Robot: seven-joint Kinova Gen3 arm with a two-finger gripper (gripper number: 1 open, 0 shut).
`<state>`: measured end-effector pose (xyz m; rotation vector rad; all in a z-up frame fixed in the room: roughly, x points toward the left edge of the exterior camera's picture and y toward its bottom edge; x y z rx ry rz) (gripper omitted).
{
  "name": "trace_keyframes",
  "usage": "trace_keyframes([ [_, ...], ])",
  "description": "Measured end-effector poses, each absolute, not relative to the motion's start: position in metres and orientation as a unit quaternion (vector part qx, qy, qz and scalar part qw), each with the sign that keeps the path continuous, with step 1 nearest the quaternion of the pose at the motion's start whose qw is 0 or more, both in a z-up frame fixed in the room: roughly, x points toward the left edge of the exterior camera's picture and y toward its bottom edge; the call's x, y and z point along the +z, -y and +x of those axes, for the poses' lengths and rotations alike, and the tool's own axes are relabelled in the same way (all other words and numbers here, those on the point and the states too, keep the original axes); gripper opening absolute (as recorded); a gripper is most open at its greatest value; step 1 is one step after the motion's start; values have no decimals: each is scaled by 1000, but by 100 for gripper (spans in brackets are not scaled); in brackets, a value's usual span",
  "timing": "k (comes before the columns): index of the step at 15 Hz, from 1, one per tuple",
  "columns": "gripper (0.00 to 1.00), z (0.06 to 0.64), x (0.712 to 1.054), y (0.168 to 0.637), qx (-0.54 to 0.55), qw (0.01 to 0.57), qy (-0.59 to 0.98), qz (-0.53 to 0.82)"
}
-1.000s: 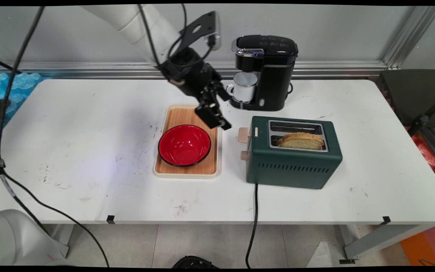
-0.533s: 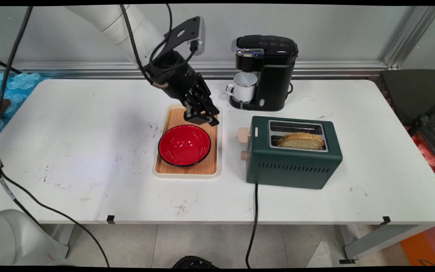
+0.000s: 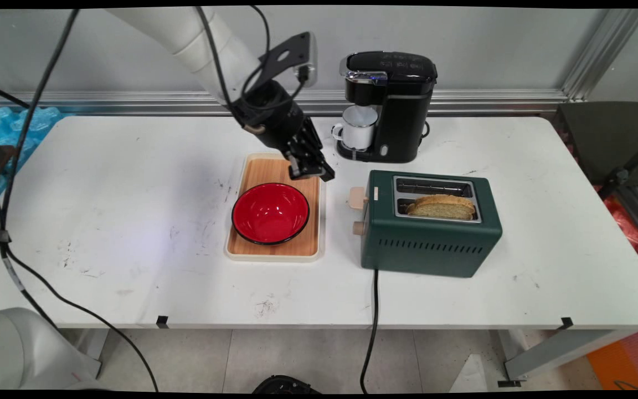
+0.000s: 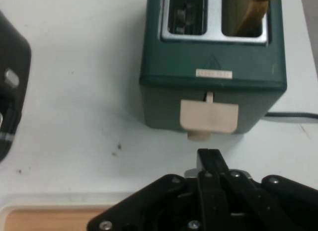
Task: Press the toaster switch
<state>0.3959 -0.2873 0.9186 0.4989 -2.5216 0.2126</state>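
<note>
1. Right now my gripper (image 3: 313,173) hangs above the far right corner of the wooden tray (image 3: 252,235), its two black fingers (image 4: 212,164) pressed together with nothing between them.
2. Nearest to it is the green toaster (image 3: 430,244), at about 4 o'clock from my fingertips in the main view and apart from them.
3. Through my hand view the toaster (image 4: 164,102) stands straight ahead at 12 o'clock, with its beige lever (image 4: 208,115) just beyond my fingertips and not touching them.
4. One slice of bread (image 3: 441,206) sits in the toaster's near slot; the far slot shows no bread.
5. On the tray rests a red bowl (image 3: 270,213), at 7 o'clock from my gripper.
6. At 1 o'clock from my gripper stands a black coffee maker (image 3: 394,105), with a white mug (image 3: 356,128) under its spout.
7. Everything stands on the white table (image 3: 103,188).
</note>
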Motion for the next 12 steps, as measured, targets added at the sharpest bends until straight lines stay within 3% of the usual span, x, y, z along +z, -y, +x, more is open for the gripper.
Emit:
trace_keyframes([
  [12,0,356,895,306,59,286,937,192],
])
